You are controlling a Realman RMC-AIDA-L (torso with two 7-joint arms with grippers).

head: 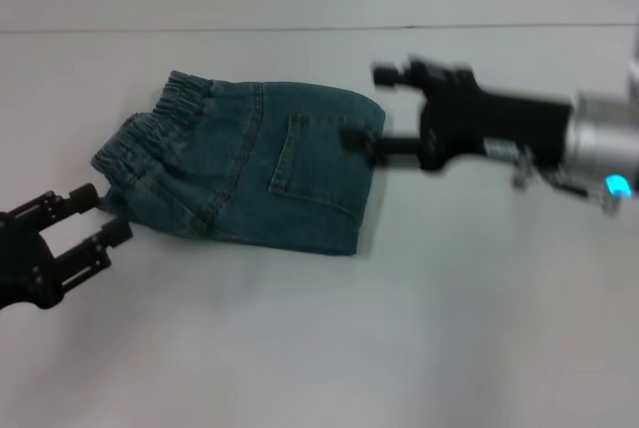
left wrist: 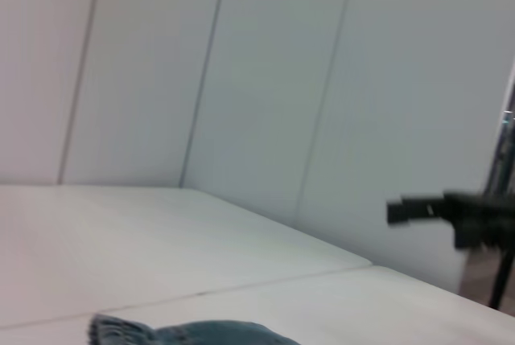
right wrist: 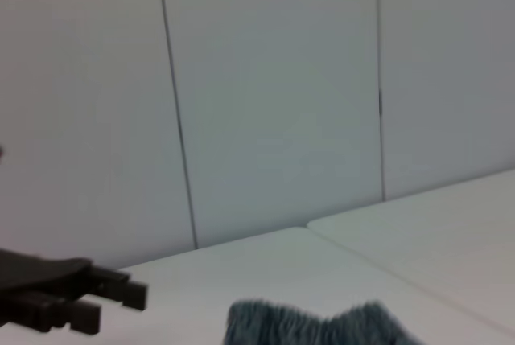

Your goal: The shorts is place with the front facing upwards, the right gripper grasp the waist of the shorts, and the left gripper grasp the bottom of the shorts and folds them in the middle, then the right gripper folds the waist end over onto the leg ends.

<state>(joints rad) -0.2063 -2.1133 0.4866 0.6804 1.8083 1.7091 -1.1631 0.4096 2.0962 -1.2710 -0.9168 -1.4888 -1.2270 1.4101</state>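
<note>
Now | one folded shorts point(head: 250, 164) | left hand point(head: 95, 216) open, empty | right hand point(head: 369, 109) open, empty

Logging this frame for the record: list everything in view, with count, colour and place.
shorts: one, blue-green denim, folded into a compact bundle, lying mid-table.
waistband: one, darker blue, ruffled, at the bundle's left end.
back pocket: one, stitched, facing up on the right half.
table: one, white, under everything.
wall: white panels, behind the table.
left gripper: one, black, jaws open, just off the waistband end.
right gripper: one, black, jaws open, at the bundle's right edge.
</note>
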